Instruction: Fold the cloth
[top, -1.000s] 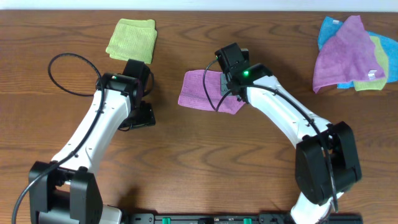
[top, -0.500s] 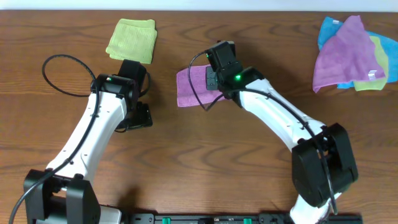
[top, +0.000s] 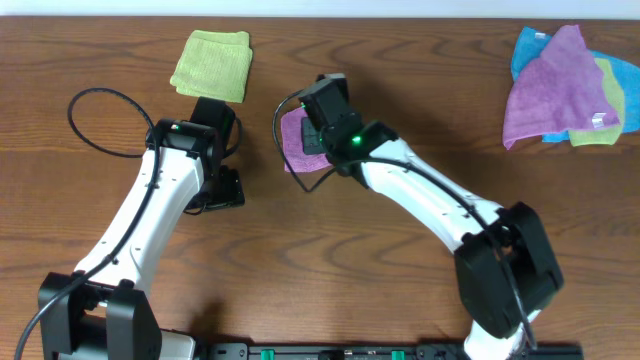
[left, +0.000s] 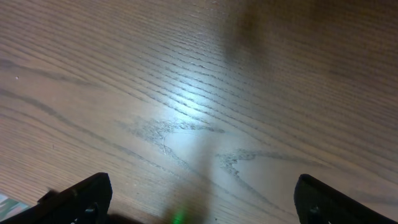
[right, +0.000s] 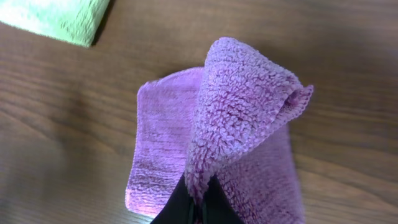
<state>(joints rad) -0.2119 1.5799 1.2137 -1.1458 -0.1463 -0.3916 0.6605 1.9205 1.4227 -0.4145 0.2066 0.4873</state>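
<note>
A purple cloth lies on the wooden table at the upper middle, mostly hidden under my right arm in the overhead view. My right gripper is shut on an edge of the purple cloth and holds that part raised and folded back over the flat part. The right gripper sits over the cloth's middle. My left gripper is open and empty over bare wood; in the overhead view it is left of the cloth.
A folded green cloth lies at the upper left and shows in the right wrist view. A pile of purple, blue and green cloths lies at the upper right. A black cable loops beside my left arm.
My right gripper has moved left across the purple cloth, drawing its right part over the left part. The visible cloth has shrunk. The left arm has shifted slightly left.
</note>
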